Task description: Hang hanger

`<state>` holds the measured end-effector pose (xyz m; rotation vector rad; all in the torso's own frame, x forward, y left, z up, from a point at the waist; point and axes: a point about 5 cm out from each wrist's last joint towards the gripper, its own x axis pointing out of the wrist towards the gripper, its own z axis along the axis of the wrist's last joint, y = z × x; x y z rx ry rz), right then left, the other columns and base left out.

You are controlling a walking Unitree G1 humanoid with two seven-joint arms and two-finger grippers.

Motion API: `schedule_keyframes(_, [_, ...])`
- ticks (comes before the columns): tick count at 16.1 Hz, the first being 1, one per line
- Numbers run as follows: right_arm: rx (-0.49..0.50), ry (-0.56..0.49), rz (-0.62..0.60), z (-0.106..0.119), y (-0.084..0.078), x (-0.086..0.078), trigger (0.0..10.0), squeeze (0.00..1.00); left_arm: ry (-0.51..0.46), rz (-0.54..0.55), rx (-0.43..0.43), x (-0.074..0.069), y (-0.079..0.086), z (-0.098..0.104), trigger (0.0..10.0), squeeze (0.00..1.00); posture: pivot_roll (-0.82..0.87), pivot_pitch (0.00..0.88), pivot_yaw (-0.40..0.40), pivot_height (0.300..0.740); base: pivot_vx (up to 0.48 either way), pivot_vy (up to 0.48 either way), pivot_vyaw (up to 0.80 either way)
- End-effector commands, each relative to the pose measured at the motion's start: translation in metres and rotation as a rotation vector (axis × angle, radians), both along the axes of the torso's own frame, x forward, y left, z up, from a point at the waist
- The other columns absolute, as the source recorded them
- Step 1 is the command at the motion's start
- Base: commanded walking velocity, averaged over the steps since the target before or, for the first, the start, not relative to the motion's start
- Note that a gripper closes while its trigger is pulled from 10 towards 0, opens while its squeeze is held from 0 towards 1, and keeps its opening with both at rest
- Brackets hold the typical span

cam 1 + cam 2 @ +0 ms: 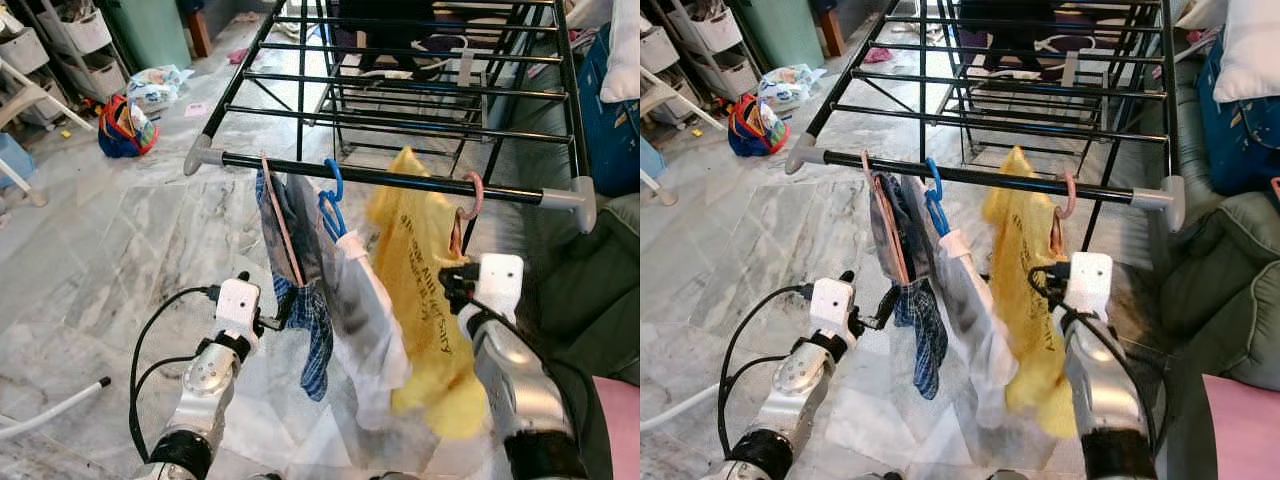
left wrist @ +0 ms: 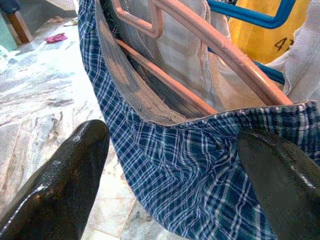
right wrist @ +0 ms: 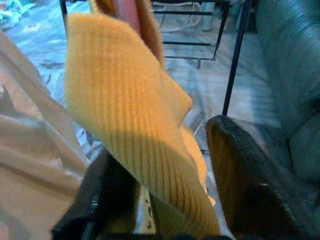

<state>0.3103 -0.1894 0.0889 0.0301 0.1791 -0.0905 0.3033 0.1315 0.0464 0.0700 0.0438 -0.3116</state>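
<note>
The left end effector [image 2: 165,165] gapes apart before the plaid cloth [image 1: 312,330]; the right end effector [image 3: 175,185] straddles the yellow shirt [image 1: 425,290], fingers spread. Three hangers, pink [image 1: 278,225], blue [image 1: 332,198] and pink [image 1: 468,205], hang on the rack's [image 1: 400,100] front bar.

Three hangers [image 1: 333,190] on rack rail [image 1: 390,178]; sofa [image 1: 1225,290] right.

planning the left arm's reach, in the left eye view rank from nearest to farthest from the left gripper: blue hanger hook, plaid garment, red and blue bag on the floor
1. plaid garment, just beside the left gripper, on its right.
2. blue hanger hook, up on the rack's front bar.
3. red and blue bag, far back on the floor, left.
</note>
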Motion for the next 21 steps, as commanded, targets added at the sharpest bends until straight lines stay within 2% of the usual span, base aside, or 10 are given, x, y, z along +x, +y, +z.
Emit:
schedule_keyframes(1, [-0.008, -0.04, 0.001, 0.005, 0.004, -0.002, 10.0, 1.0, 0.011, 0.003, 0.019, -0.001, 0.003, -0.003, 10.0, 0.0, -0.15, 0.165, 0.068, 0.74, 0.0, 0.0, 0.0])
schedule_keyframes(6, [-0.018, -0.107, -0.07, 0.006, 0.003, -0.023, 10.0, 1.0, 0.04, 0.02, 0.034, 0.0, 0.004, -0.006, 10.0, 0.0, -0.16, 0.172, 0.076, 0.74, 0.0, 0.0, 0.0])
schedule_keyframes(12, [-0.045, -0.116, -0.138, 0.003, -0.006, -0.04, 10.0, 1.0, 0.078, 0.063, 0.047, 0.003, 0.007, -0.009, 10.0, 0.0, -0.15, 0.16, 0.078, 0.74, 0.0, 0.0, 0.0])
schedule_keyframes(16, [-0.034, -0.12, -0.152, -0.001, -0.003, -0.054, 10.0, 1.0, 0.17, 0.102, 0.018, 0.004, 0.013, -0.017, 10.0, 0.0, -0.15, 0.159, 0.079, 0.74, 0.0, 0.0, 0.0])
schedule_keyframes(21, [-0.023, -0.096, -0.158, -0.007, -0.001, -0.067, 10.0, 1.0, 0.189, 0.084, -0.01, 0.003, 0.013, -0.018, 10.0, 0.0, -0.14, 0.157, 0.074, 0.74, 0.0, 0.0, 0.0])
